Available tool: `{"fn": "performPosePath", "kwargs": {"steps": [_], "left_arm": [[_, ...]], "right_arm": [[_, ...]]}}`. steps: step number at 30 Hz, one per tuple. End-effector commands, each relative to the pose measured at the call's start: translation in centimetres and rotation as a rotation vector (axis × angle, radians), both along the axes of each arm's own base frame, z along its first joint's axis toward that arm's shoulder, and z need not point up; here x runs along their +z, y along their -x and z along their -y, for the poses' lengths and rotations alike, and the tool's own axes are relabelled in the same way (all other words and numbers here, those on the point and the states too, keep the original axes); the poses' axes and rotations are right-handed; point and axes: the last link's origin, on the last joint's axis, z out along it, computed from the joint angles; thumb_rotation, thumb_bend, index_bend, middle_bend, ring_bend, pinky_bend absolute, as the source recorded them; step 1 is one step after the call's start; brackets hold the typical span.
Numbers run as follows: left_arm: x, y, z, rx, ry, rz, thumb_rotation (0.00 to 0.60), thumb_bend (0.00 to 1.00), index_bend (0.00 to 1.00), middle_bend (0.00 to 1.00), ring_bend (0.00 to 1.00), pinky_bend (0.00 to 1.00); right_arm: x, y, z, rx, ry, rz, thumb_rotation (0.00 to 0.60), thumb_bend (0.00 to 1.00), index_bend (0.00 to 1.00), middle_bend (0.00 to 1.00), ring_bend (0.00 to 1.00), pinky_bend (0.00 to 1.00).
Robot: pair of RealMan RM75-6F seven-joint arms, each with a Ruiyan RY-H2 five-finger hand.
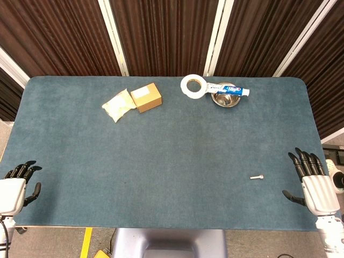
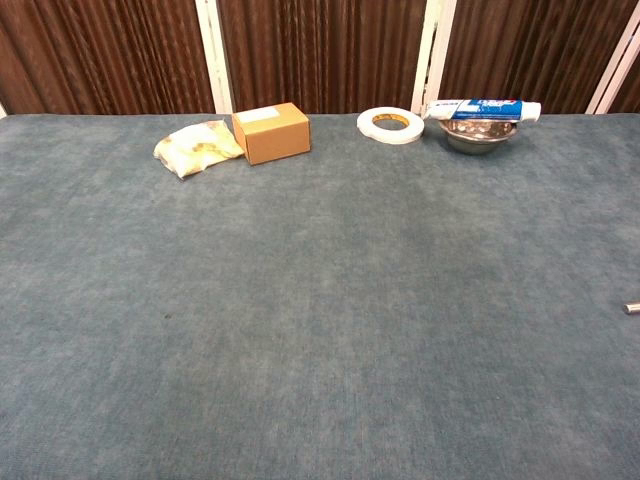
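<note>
My right hand [image 1: 312,183] hovers above the worktop [image 1: 161,161] edge at 4 o'clock, fingers spread, holding nothing; small screw [image 1: 257,176] lies near it, toward 9 o'clock. My left hand [image 1: 19,185] sits at 8 o'clock, fingers apart, empty. Tape roll [image 1: 193,86], toothpaste [image 1: 230,90] across bowl [image 1: 223,99], box [image 1: 146,97], packet [image 1: 118,105] at 12.

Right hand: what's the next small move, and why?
Probably ease the right hand toward the small metal bolt. The bolt lies loose on the blue table, apart from the hand and the nearest thing to it. The hand holds nothing, fingers apart; the left hand rests far off.
</note>
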Motion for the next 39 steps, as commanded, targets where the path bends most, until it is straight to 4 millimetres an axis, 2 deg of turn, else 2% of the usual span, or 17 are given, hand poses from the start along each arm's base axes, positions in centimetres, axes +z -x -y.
{"fn": "performPosePath", "kwargs": {"steps": [1,11,14,15,17,18,21,24,27,30,33,35,39], "left_arm": [[0.0,-0.1,0.0,-0.002,0.004,0.004,0.6,0.45,0.32,0.2,0.22,0.36],[-0.3,-0.3,-0.1,-0.016,0.017,0.014,0.6,0.45,0.32,0.2,0.23,0.36],[-0.4,-0.4,0.0,-0.022,0.029,0.026,0.6,0.45,0.32,0.2,0.23,0.36],[-0.4,-0.5,0.0,-0.027,0.032,0.035,0.6,0.45,0.32,0.2,0.23,0.36],[-0.4,-0.7,0.1,-0.04,0.034,0.044,0.6,0.45,0.32,0.2,0.23,0.36],[-0.3,-0.8,0.2,-0.045,0.034,0.044,0.6,0.45,0.32,0.2,0.23,0.36],[-0.3,-1.0,0.4,-0.053,0.034,0.046,0.6,0.45,0.32,0.2,0.23,0.36],[-0.3,-1.1,0.4,-0.054,0.034,0.045,0.6,0.45,0.32,0.2,0.23,0.36],[-0.4,-1.1,0.3,-0.046,0.033,0.042,0.6,0.45,0.32,0.2,0.23,0.36],[-0.5,-1.1,0.2,-0.039,0.034,0.038,0.6,0.45,0.32,0.2,0.23,0.36],[-0.6,-1.1,0.2,-0.036,0.037,0.032,0.6,0.45,0.32,0.2,0.23,0.36],[-0.5,-1.1,0.2,-0.036,0.036,0.031,0.6,0.45,0.32,0.2,0.23,0.36],[-0.4,-1.1,0.2,-0.036,0.028,0.037,0.6,0.45,0.32,0.2,0.24,0.36]], "right_arm": [[-0.1,0.2,0.2,-0.008,0.007,-0.002,0.6,0.09,0.0,0.0,0.0,0.0],[-0.6,0.2,0.5,-0.005,0.004,-0.009,0.6,0.09,0.0,0.01,0.0,0.0],[-0.9,0.1,0.5,0.009,0.011,-0.016,0.6,0.09,0.0,0.07,0.0,0.0],[-0.9,0.0,0.5,0.02,0.017,-0.019,0.6,0.09,0.01,0.11,0.03,0.03],[-1.1,-0.1,0.5,0.048,0.037,-0.024,0.6,0.09,0.03,0.25,0.16,0.15],[-1.3,-0.2,0.4,0.055,0.041,-0.022,0.6,0.09,0.05,0.34,0.29,0.26],[-1.7,-0.1,0.2,0.057,0.019,-0.019,0.6,0.09,0.08,0.49,0.52,0.45],[-2.0,0.0,0.4,0.042,0.0,-0.026,0.6,0.09,0.11,0.58,0.61,0.54],[-2.3,-0.1,1.1,0.038,-0.028,-0.042,0.6,0.09,0.18,0.67,0.72,0.64],[-2.8,-0.5,2.1,0.055,-0.064,-0.069,0.6,0.09,0.31,0.8,0.87,0.79],[-3.5,-1.0,2.8,0.069,-0.123,-0.098,0.6,0.09,0.41,0.89,0.96,0.89],[-4.1,-1.3,3.1,0.06,-0.185,-0.123,0.6,0.09,0.48,0.94,1.0,0.94],[-5.1,-1.6,3.8,0.04,-0.274,-0.181,0.6,0.09,0.55,0.97,1.0,0.97]]}}
